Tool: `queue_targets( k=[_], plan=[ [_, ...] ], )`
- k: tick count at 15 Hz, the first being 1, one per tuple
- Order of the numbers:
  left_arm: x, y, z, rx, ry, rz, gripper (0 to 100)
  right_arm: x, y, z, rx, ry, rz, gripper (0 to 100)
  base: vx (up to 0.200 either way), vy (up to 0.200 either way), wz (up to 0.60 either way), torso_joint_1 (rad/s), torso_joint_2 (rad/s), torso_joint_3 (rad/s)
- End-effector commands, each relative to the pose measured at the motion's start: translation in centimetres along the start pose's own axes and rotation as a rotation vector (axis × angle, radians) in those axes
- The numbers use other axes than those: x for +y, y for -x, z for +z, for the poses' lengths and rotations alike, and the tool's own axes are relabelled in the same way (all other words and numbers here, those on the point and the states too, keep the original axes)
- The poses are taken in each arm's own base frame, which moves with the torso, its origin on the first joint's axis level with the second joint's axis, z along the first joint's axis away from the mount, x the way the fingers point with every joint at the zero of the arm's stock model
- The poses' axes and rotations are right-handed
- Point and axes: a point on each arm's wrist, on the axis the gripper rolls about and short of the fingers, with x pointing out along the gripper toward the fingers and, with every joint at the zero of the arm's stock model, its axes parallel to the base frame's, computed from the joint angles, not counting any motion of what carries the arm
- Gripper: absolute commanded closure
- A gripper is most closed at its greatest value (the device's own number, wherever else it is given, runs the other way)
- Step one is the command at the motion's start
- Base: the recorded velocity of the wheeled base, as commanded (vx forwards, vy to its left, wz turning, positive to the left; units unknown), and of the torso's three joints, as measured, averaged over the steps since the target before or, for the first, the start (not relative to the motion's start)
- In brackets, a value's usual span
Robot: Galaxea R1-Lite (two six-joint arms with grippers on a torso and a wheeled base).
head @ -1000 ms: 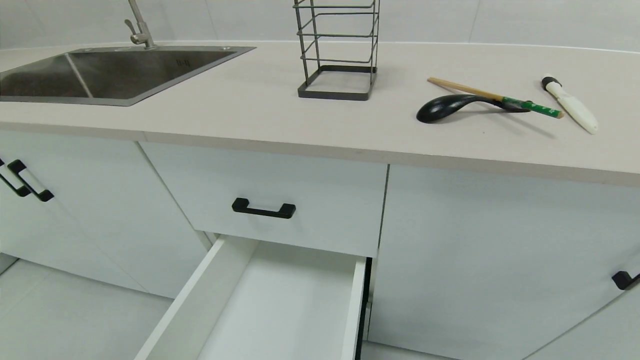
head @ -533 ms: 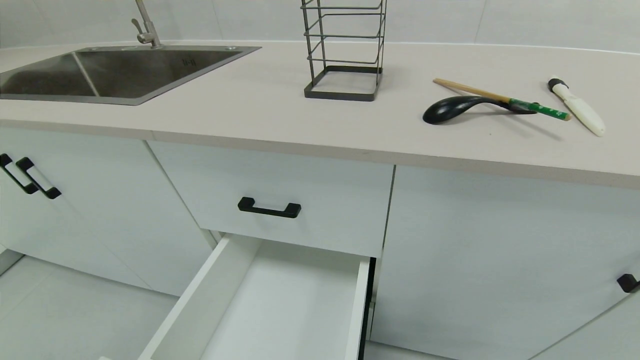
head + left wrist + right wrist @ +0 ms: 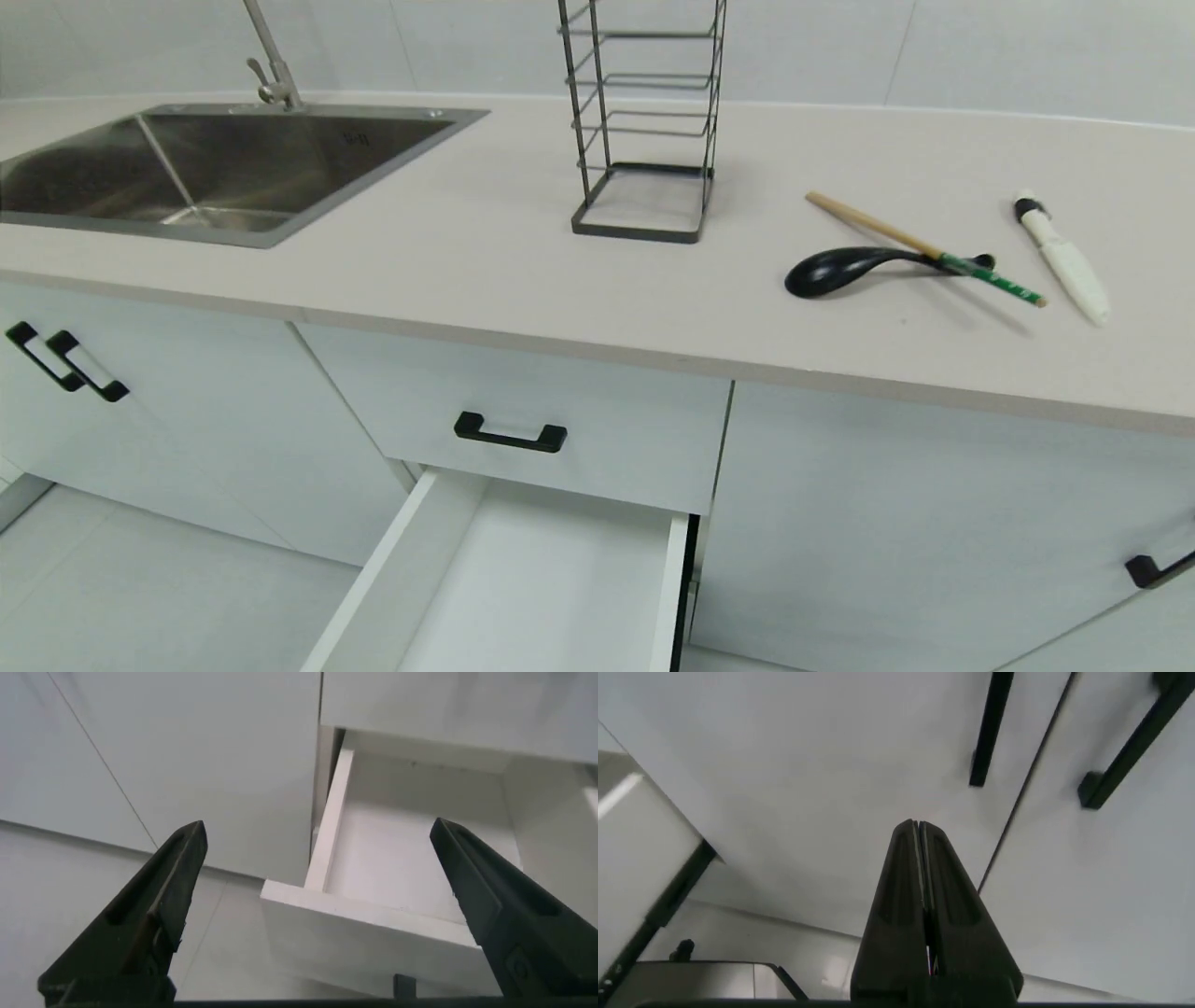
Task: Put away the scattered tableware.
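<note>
White drawer (image 3: 546, 588) stands pulled out under the countertop (image 3: 523, 280) front edge.

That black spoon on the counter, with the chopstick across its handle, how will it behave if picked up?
The black spoon looks rigid and glossy: probably stiff, maybe slippery. Its rounded bowl sits on the counter, so a nudge may rock or spin it. The chopstick crosses its handle, so lifting would likely shift or roll that.
</note>
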Motion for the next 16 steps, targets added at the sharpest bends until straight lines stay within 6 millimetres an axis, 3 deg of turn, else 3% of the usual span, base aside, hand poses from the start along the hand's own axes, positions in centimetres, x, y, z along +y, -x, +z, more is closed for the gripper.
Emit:
queue_targets(
  k=[1,8,16],
  plan=[
    [0.0,-0.03,-0.06,0.005,0.0,0.001,0,0.0,-0.01,0.0,0.001,0.002,0.0,100,0.0,0.0,0.0,0.193,-0.63,-0.183],
    [0.0,-0.01,-0.01,0.003,-0.001,0.001,0,0.0,-0.01,0.0,0.001,-0.001,0.0,100,0.0,0.0,0.0,0.182,-0.5,-0.214],
    [0.0,-0.01,-0.01,0.003,0.0,0.001,0,0.0,-0.01,0.0,0.001,-0.004,0.0,100,0.0,0.0,0.0,0.319,-0.5,-0.242]
  ],
)
